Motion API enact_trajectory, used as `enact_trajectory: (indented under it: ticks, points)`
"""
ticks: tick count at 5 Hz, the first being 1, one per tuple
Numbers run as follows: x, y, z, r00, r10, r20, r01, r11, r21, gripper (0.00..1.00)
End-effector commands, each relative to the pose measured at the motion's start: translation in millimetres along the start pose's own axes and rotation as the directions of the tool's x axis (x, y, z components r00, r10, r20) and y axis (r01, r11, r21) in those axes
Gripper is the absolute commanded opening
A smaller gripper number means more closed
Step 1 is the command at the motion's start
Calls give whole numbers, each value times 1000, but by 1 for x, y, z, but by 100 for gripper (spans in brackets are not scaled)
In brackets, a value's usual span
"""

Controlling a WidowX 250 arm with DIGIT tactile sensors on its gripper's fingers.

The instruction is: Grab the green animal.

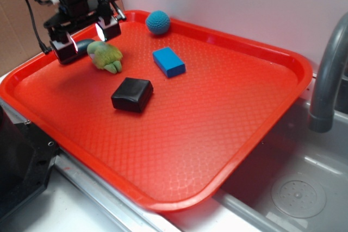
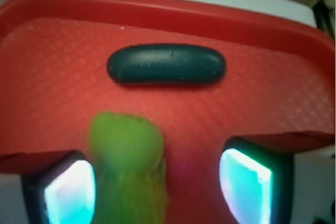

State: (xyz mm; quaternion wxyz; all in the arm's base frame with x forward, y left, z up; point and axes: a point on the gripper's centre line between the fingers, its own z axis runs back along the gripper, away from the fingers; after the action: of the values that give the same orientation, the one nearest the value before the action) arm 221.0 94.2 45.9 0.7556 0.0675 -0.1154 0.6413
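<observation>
The green animal (image 1: 106,56) is a fuzzy yellow-green plush lying on the red tray (image 1: 217,134) near its far left corner. My gripper (image 1: 86,37) hangs open just above and behind it, its two lit pads spread wide. In the wrist view the green animal (image 2: 128,166) sits between the fingers, close to the left pad (image 2: 71,192), with a wide gap to the right pad (image 2: 244,184). Nothing is gripped.
A smooth dark green oblong (image 2: 166,65) lies beyond the plush toward the tray's rim. A black block (image 1: 132,94), a blue block (image 1: 168,61) and a teal crocheted ball (image 1: 157,22) also sit on the tray. A grey faucet (image 1: 329,69) and sink stand at right.
</observation>
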Motion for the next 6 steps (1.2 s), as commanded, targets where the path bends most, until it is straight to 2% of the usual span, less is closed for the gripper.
enact_trajectory:
  ticks: [1,2,3,4,5,6]
  points:
    - [4,-21,-27,999,-33,-24,30,994,-104,100]
    - [2,-20,-29,999,-30,-13,29,994,-105,77]
    - [1,-18,-20,999,-42,7,43,992,-121,0]
    - [-1,-20,9,964,-263,-34,258,959,-116,0]
    - [-9,-20,38,869,-488,-86,466,864,-193,0]
    - [-35,-22,75,709,-691,-143,658,721,-218,0]
